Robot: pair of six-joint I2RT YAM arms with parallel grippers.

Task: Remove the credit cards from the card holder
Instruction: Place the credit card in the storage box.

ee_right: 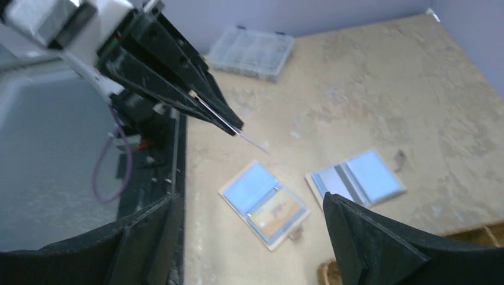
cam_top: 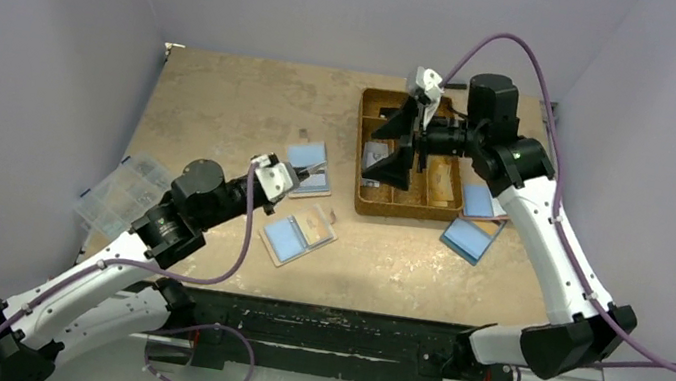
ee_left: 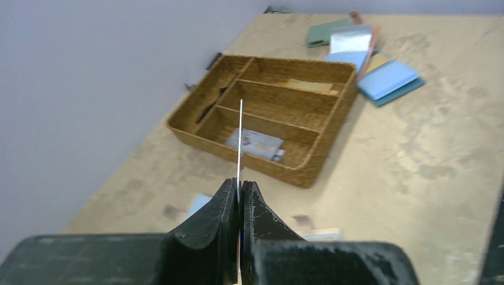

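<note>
Left gripper (ee_left: 239, 185) pinched tight on one credit card (ee_left: 240, 133), held edge-on above the table (cam_top: 226, 103).
Card holder (cam_top: 299, 235) lies open and flat at about 7 o'clock of the table's middle, light blue inner face up; a second open holder (cam_top: 304, 154) lies just at its 12 o'clock. Right gripper (cam_top: 389, 148) hangs with jaws spread wide over the brown tray (cam_top: 401, 213) at 2 o'clock.

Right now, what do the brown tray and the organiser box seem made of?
Tray: likely woven wicker or rattan, matte, braided texture on its walls. Organiser box: probably clear hard plastic, see-through with moulded compartments.
</note>
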